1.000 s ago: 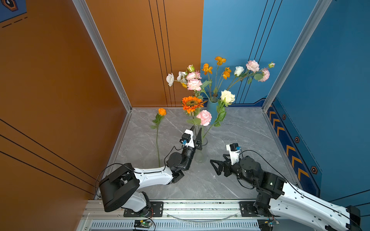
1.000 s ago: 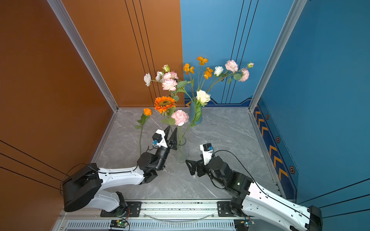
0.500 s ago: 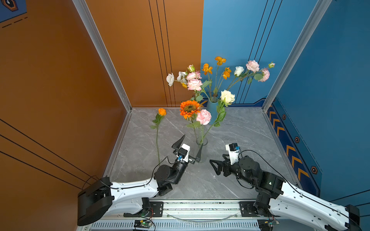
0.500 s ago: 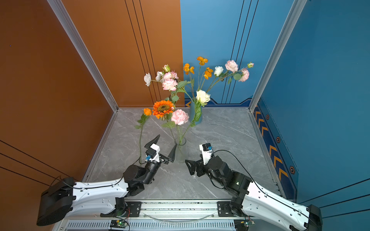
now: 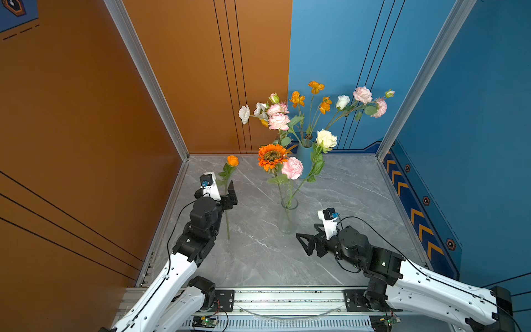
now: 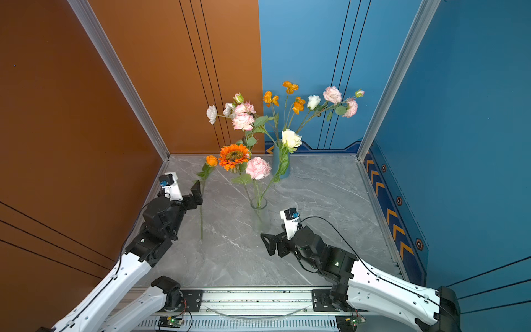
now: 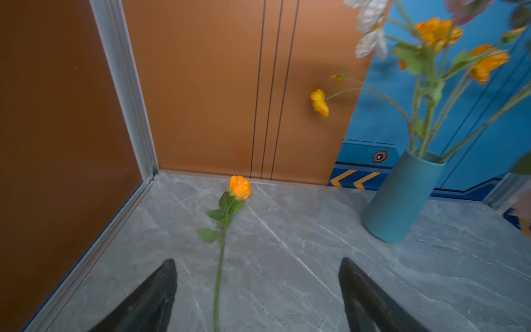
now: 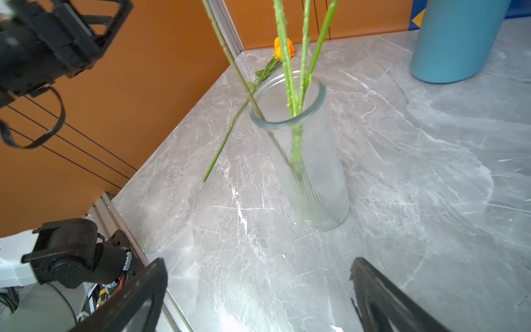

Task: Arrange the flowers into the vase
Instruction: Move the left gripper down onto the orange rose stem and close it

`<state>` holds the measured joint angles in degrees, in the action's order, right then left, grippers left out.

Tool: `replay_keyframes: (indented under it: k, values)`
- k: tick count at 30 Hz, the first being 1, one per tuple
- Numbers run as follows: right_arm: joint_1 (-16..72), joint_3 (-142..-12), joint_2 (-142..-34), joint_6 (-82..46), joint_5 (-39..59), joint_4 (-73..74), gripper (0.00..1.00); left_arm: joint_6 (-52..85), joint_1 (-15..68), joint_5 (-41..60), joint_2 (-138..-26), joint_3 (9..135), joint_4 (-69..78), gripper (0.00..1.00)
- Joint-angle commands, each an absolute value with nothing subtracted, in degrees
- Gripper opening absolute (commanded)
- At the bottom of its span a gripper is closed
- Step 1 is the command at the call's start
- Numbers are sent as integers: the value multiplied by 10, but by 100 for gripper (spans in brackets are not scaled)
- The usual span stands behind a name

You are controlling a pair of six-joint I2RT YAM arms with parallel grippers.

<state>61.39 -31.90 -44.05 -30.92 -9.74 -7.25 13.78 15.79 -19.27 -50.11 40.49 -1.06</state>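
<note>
Bench: smooth grey slab with a marble pattern and pale veins.

Glass vase: clear cylinder, fine vertical ribs on the wall, thick rounded rim. Upright near mid-bench. Carries three of the flowers on thin green stems that lean on the rim:
- orange daisy, flat head, dark centre
- pink bloom, ruffled
- cream rose, cupped petals

Blue vase: matte, smooth, opaque, round wall. Upright at the back wall, filled with long leafy stems. Pink, white and orange heads fan outward.

Orange rose: flat on the bench, well left of the glass vase. Head toward the back wall, straight thin stem, a few leaves below the head.

Left claw: released. Black tapered fingers spread wide, with nothing between them, high over the bench and the orange rose.

Right claw: released, empty. Well above the bench near the glass vase, apart from it, aimed toward it.
</note>
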Motion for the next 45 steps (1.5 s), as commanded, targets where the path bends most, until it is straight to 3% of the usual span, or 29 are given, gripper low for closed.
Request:
replay_keyframes:
  k: [1,5,6,16,22,45]
  values:
    - [638,-330,-464,-299,-126,-41,100,218,95,-65,-599,424,-167,76]
    - [658,-326,-500,-312,-120,2,100,243,56,-66,-727,469,-147,66]
    - [663,-324,-507,-315,-118,13,100,236,51,-64,-762,485,-139,59]
    - [680,-324,-544,-314,-119,22,100,184,28,-55,-1056,723,-215,45]
    - [661,-322,-531,-308,-119,6,100,191,19,-66,-1128,789,-239,36]
    - [620,-322,-560,-314,-76,30,100,205,10,-31,-1209,856,-339,23]
